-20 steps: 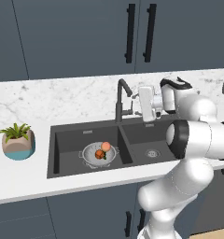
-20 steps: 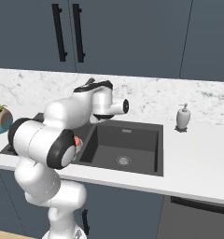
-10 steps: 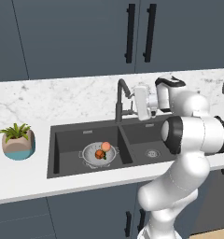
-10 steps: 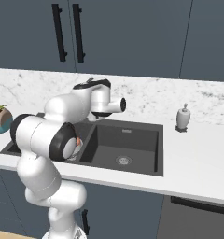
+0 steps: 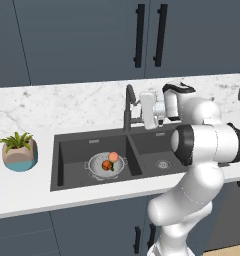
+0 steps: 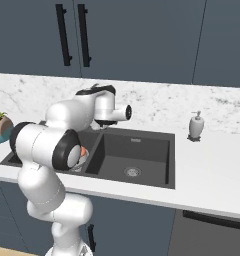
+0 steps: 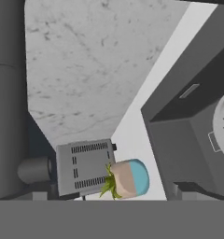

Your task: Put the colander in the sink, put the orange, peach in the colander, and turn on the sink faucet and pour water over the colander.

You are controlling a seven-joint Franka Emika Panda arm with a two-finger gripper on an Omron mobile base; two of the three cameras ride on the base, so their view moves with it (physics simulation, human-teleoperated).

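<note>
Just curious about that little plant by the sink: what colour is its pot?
The plant pot is tan on top and blue below, clearest in the left base view.

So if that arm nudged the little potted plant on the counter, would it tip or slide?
The potted plant looks squat and rounded with short leaves, so it would probably slide rather than tip. The marble counter looks smooth, which likely favours sliding. Its pot looks ceramic, so maybe breakable.

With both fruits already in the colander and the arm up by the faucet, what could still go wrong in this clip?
1. The pincer sits tight beside the sink faucet; it may bump the neck instead of catching the small lever.
2. The colander, holding the orange and peach, lies in the left basin of the sink; if the spout isn't aimed there, water could miss it.
</note>
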